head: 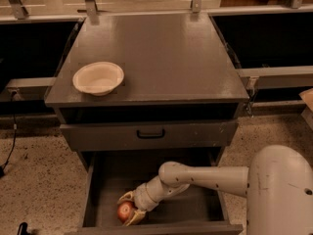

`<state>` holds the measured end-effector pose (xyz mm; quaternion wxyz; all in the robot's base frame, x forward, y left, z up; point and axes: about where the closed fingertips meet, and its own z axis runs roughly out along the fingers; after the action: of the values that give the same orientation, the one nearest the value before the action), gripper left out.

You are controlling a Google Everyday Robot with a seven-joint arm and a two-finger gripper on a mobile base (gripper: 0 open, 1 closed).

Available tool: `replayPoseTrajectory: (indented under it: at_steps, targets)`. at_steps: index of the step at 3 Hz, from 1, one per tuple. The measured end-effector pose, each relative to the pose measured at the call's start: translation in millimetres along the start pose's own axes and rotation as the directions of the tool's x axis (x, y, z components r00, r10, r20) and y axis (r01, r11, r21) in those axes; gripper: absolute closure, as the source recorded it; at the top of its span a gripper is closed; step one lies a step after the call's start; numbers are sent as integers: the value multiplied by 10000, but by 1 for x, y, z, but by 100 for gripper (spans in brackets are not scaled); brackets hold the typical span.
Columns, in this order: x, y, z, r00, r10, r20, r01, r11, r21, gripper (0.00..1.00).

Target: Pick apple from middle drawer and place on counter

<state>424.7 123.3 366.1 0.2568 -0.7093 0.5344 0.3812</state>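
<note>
Jaws closing around round red apple

Robot test lab, mock-kitchen style: plain grey-painted cabinet with flat matte grey counter, cream round bowl on it, speckled terrazzo floor, metal frame posts behind, black cable at left. Gripper low in open grey middle drawer tray, at small red apple.
</note>
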Motion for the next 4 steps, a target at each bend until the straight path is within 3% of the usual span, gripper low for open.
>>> replayPoseTrajectory:
  at_steps: [1,2,3,4]
  targets:
    - [3,-1,-5,9983,340,465,-359,9986,395,56]
    - [-15,-3,-32,9925,499,1117,-634,9907,1207,80]
    - [-53,2,-90,9860,326,1635,-724,9673,2432,100]
    - [-95,20,-170,9831,81,1831,-732,9332,3518,100]
